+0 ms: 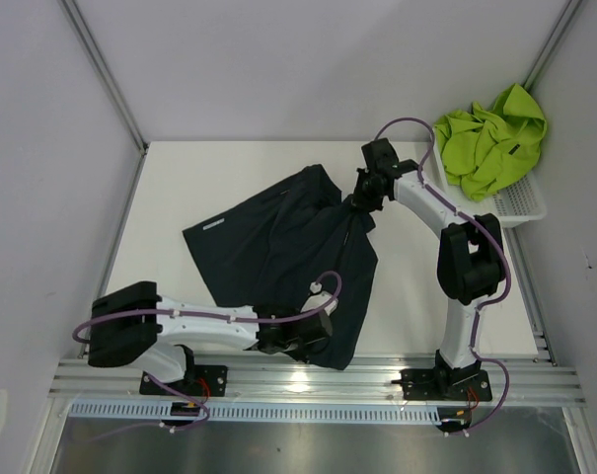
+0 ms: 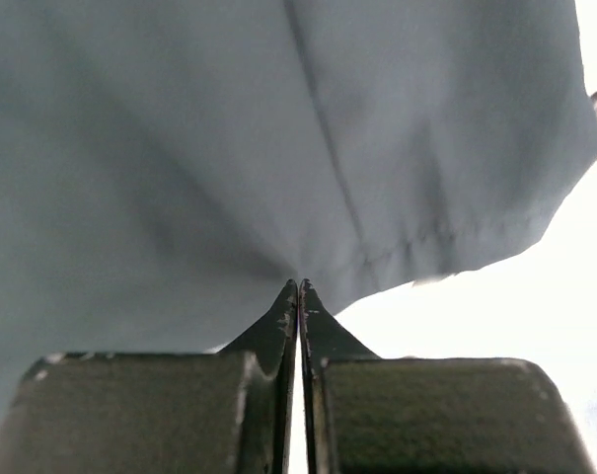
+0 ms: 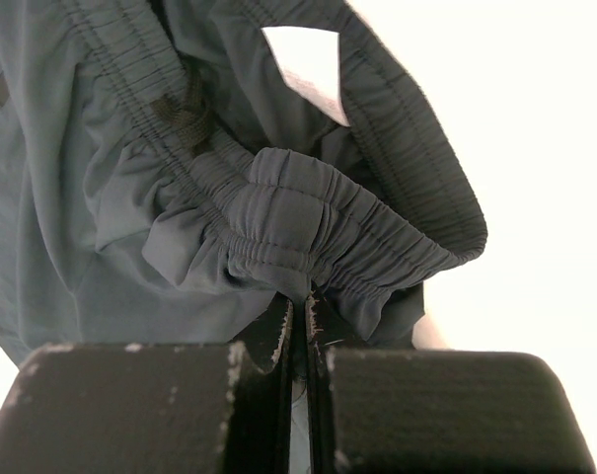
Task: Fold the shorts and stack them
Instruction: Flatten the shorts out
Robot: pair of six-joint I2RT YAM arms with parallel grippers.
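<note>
Across the white surface [image 1: 239, 178] I see the navy shorts [image 1: 278, 247] spread out, dark and matte, with one leg reaching left and the other toward the near edge. The lime green shorts [image 1: 490, 138] sit crumpled in the white mesh basket [image 1: 520, 205] at the far right. My right pincer [image 3: 300, 301] pinches the gathered elastic waistband. My left pincer [image 2: 298, 286] is pressed together on the near leg hem.
</note>
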